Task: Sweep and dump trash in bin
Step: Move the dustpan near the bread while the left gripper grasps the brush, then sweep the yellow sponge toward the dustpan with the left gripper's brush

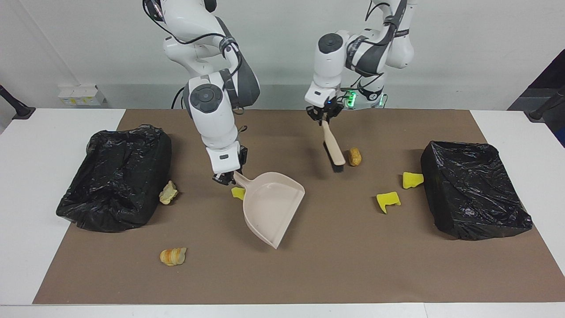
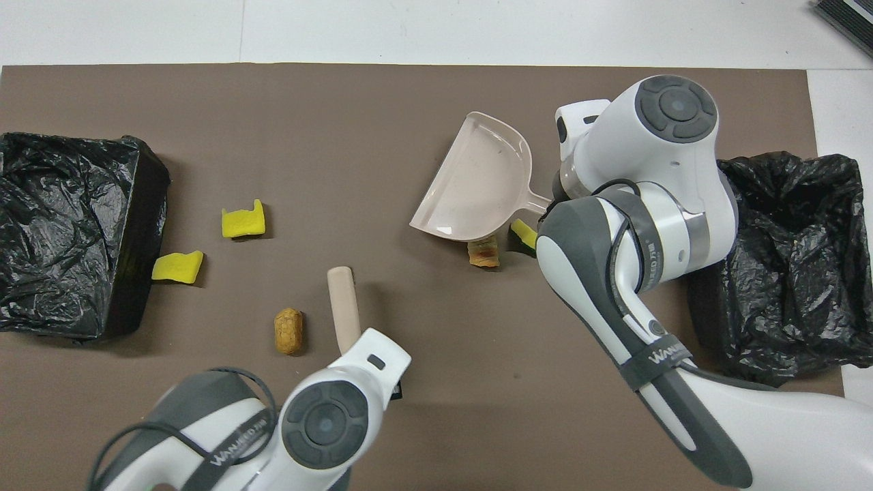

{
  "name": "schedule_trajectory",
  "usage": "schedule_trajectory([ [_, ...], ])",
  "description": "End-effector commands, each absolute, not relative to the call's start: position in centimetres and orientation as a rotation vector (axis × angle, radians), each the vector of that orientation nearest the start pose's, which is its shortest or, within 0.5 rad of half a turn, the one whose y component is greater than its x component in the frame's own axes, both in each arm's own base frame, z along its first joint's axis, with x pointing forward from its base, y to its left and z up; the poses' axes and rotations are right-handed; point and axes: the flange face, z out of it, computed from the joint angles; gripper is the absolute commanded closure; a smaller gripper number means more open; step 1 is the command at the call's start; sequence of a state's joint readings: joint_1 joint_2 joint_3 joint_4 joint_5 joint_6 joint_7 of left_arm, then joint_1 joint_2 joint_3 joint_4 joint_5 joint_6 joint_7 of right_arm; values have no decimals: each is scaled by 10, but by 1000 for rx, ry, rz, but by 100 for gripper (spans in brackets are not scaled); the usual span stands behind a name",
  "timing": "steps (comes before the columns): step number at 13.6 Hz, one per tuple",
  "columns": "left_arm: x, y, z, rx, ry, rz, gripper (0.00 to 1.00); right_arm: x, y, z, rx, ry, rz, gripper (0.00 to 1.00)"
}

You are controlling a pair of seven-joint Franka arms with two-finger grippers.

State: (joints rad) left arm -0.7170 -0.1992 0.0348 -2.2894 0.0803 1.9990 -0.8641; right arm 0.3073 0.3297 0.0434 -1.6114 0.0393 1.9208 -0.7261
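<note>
My left gripper is shut on the handle of the beige brush. The brush slants down, its bristle end close beside a tan bread lump. My right gripper is shut on the handle of the beige dustpan, which is tilted over the mat. A yellow sponge bit lies under the handle. Two yellow sponge chunks lie by the bin at the left arm's end. A pale lump touches the other bin. A bread slice lies farther out.
A brown mat covers the middle of the white table. In the overhead view a sliced bread piece shows just nearer the robots than the dustpan. The right arm hides the trash near its bin there.
</note>
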Motion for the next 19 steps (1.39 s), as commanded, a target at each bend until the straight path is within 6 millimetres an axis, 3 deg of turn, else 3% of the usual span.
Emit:
schedule_trajectory([
  [1, 401, -242, 422, -2944, -272, 51, 100, 582, 261, 432, -2557, -1693, 41, 100],
  [3, 417, -201, 418, -2862, -187, 74, 100, 563, 300, 423, -2513, -1790, 59, 100],
  [4, 422, -188, 409, -2825, -185, 105, 100, 558, 305, 418, -2505, -1814, 73, 100],
  [8, 436, -148, 395, -2700, -202, 115, 100, 534, 294, 394, -2349, -2006, 95, 100],
  [10, 444, -126, 374, -2639, -230, 160, 100, 513, 293, 379, -2306, -2080, 41, 100],
  [11, 448, -117, 376, -2611, -219, 134, 100, 514, 290, 375, -2230, -2183, 53, 100],
  [13, 451, -103, 374, -2592, -238, 135, 100, 513, 290, 367, -2201, -2250, 88, 100],
  [14, 447, -99, 362, -2570, -223, 157, 100, 513, 291, 363, -2199, -2268, 83, 100],
  [19, 429, -105, 353, -2586, -183, 186, 100, 515, 290, 354, -2194, -2298, 97, 100],
])
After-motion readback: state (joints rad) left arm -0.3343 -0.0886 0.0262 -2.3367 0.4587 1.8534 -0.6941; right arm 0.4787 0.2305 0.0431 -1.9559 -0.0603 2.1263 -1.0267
